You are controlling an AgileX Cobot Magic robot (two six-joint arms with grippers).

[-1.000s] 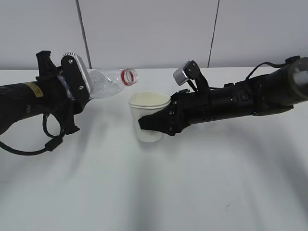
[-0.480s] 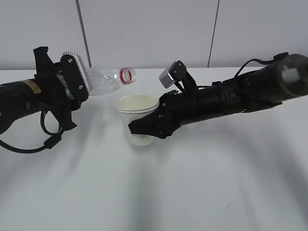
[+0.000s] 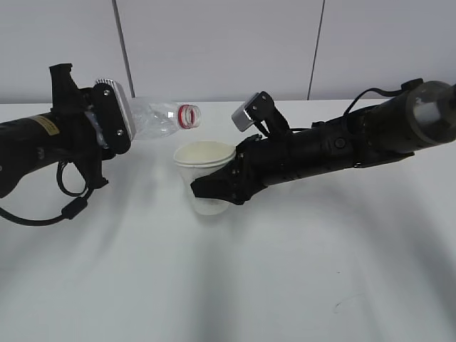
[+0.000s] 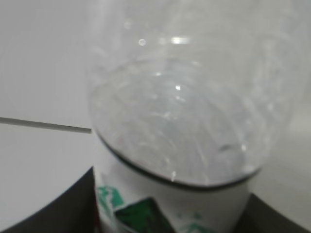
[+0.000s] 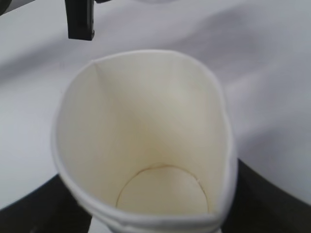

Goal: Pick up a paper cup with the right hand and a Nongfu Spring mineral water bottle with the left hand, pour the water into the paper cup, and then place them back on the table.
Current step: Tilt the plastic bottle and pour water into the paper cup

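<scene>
Since a moment ago your cup hand slid slightly left. Left gripper (image 3: 107, 132) clamps the clear, red-ringed plastic bottle (image 3: 160, 119) near-horizontal, mouth seemingly short of the off-white paper cup (image 3: 206, 178) gripped by your right gripper (image 3: 217, 187).

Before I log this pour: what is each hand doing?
Left hand: closed on the Nongfu Spring mineral water bottle, tipped sideways.
Right hand: closed on the paper cup, upright.

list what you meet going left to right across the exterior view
left arm → left pincer, closed on the bottle's body → Nongfu Spring mineral water bottle, lying nearly level with its mouth pointing right → paper cup → right pincer, around the cup → right arm
</scene>
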